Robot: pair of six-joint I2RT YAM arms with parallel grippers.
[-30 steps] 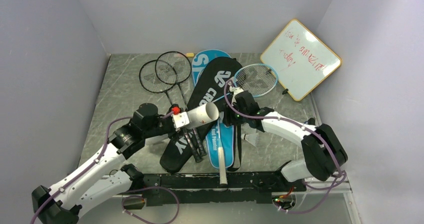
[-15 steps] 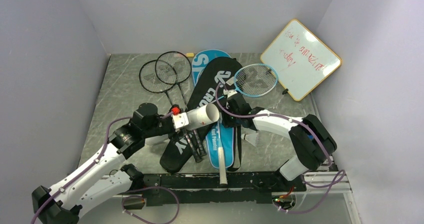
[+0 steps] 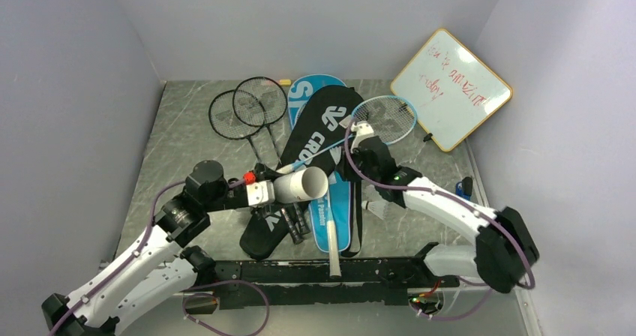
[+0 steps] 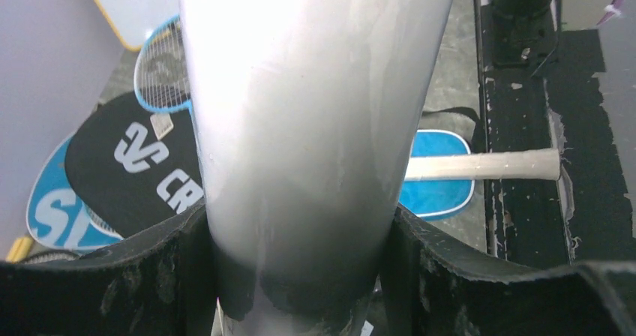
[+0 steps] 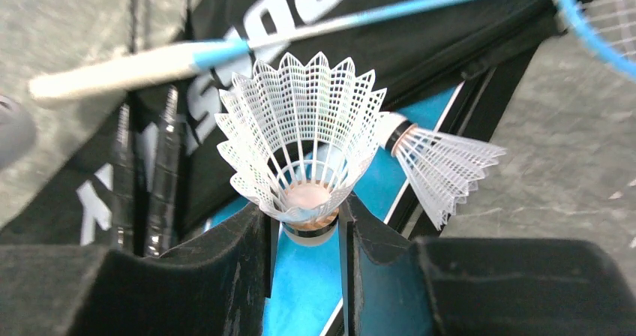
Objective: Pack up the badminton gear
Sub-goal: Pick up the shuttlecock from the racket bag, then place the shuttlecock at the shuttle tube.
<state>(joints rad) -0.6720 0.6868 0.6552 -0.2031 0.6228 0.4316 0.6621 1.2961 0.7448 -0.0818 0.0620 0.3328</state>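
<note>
My left gripper is shut on the closed end of the white cardboard tube, which fills the left wrist view between my fingers. The tube's open mouth faces right. My right gripper is shut on the cork of a white shuttlecock, feathers pointing away. In the top view it hangs over the black CROSSWAY cover, right of the tube's mouth. A second shuttlecock lies beside the covers. The light-blue racket lies across the black cover. Two black rackets lie at the back left.
The blue SPORT cover lies under the black one. A white racket grip sticks out over the black front rail. The wood-framed whiteboard leans at the back right. A small marker lies by the back wall.
My left arm has raised the tube a little. My right gripper has closed on the shuttlecock and lifted it a little.
</note>
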